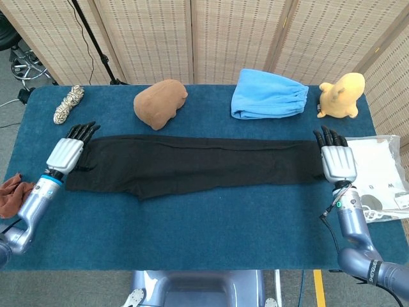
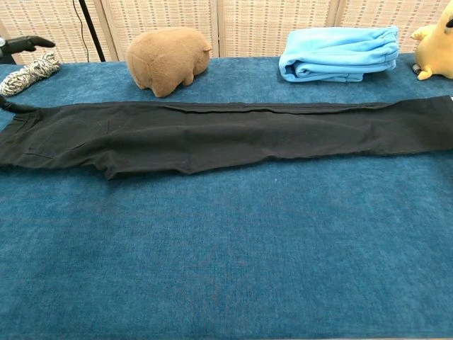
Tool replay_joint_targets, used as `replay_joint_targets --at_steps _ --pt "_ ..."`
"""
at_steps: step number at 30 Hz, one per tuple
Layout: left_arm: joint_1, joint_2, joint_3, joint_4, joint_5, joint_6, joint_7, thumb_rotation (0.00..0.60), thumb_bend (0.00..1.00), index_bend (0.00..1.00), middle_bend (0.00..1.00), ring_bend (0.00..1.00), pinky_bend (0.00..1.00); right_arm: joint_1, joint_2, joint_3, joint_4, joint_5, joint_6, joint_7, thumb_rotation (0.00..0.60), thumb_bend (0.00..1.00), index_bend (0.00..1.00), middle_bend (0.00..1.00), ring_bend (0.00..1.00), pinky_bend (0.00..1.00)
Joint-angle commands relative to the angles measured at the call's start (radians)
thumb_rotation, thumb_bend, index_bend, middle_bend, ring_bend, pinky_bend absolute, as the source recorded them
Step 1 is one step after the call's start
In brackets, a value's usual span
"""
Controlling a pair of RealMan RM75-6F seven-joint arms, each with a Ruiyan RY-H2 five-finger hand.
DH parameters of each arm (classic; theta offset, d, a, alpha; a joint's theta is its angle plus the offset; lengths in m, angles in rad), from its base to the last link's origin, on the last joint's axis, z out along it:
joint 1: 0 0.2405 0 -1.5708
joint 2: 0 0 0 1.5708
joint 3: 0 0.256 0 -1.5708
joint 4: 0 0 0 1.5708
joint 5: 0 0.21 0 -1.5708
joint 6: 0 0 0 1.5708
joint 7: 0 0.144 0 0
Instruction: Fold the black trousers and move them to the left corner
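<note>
The black trousers (image 1: 192, 166) lie flat in a long strip across the blue desk (image 1: 204, 230), just in front of the brown plush (image 1: 160, 102). We see our left hand (image 1: 67, 150) at the waist end and our right hand (image 1: 335, 160) at the leg end, fingers spread, holding nothing. We think the lengthwise fold is done. Next, one hand must pinch an end and bring it across.

Black trousers (image 1: 192, 165), teal-blue table cloth (image 1: 211, 224), brown plush (image 1: 160, 102), light blue garment (image 1: 268, 94), yellow plush (image 1: 342, 94), rust-red rag (image 1: 13, 195)
</note>
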Motion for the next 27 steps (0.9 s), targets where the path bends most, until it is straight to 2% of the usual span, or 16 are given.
replay_joint_targets --at_steps 1,5,9,11,22,27 --pt "0.065 0.064 0.074 -0.056 0.075 0.109 -0.062 0.6 0.2 0.0 0.0 0.0 0.0 -0.04 0.023 -0.033 -0.011 -0.076 0.056 0.041 0.6 0.0 0.0 0.0 0.0 0.01" --pt "0.108 0.08 0.101 -0.066 0.102 0.181 -0.065 0.6 0.2 0.0 0.0 0.0 0.0 -0.086 0.033 -0.07 0.006 -0.18 0.133 0.096 0.6 0.0 0.0 0.0 0.0 0.0" --pt "0.168 0.08 0.121 -0.07 0.115 0.26 -0.041 0.6 0.2 0.0 0.0 0.0 0.0 -0.167 0.054 -0.136 0.016 -0.335 0.27 0.176 0.6 0.0 0.0 0.0 0.0 0.0" --pt "0.188 0.072 0.125 -0.063 0.115 0.277 -0.022 0.6 0.2 0.0 0.0 0.0 0.0 -0.202 0.06 -0.161 0.015 -0.376 0.311 0.202 0.6 0.0 0.0 0.0 0.0 0.0" --pt "0.251 0.034 0.133 -0.03 0.102 0.301 0.003 0.6 0.21 0.0 0.0 0.0 0.0 -0.353 0.038 -0.227 -0.027 -0.495 0.512 0.181 0.6 0.0 0.0 0.0 0.0 0.0" --pt "0.273 0.012 0.128 -0.005 0.088 0.302 0.02 0.6 0.21 0.0 0.0 0.0 0.0 -0.384 0.033 -0.231 -0.054 -0.518 0.538 0.203 0.6 0.0 0.0 0.0 0.0 0.0"
